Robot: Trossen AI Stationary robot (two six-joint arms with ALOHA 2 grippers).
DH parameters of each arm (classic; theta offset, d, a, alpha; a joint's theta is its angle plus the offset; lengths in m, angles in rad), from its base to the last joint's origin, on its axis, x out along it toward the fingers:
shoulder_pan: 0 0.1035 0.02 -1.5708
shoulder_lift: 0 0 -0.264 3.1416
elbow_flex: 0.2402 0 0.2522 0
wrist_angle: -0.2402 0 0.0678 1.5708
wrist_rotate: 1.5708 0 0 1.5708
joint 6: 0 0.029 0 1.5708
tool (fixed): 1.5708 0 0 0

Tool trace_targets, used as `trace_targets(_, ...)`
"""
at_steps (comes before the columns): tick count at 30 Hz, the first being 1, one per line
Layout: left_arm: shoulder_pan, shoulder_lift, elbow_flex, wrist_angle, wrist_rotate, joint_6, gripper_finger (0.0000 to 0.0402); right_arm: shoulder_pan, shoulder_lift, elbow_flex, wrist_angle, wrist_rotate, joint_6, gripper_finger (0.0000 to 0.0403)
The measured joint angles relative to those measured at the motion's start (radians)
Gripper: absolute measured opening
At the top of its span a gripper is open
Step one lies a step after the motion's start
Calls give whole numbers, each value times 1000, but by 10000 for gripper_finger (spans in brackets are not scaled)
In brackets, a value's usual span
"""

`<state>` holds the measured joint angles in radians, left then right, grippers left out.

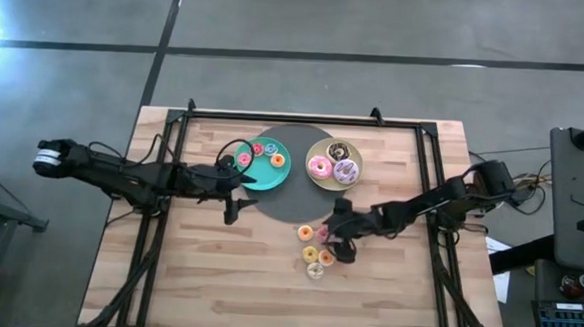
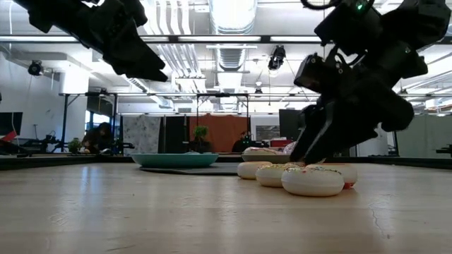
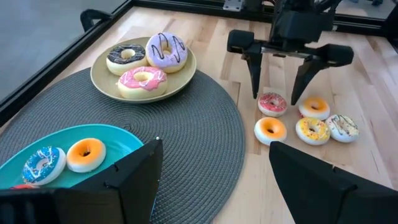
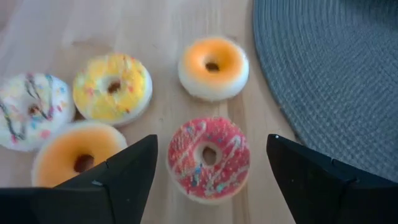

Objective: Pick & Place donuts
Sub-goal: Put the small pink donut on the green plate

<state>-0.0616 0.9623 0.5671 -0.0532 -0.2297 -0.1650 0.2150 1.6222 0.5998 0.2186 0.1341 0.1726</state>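
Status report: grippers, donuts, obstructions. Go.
Right gripper open, straddling the red donut on the table, not gripping. Left gripper open, waiting by the teal plate. Four more loose donuts crowd close.

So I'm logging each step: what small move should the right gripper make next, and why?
Probably lower straight down and close. The right gripper is open, its fingers either side of the red donut, which lies loose on the table beside the mat.
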Motion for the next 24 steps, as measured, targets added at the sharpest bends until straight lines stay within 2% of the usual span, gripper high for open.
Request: trace_targets(24,0,0,0,11,0,0,271,-10,49,0,7,-3,2,276)
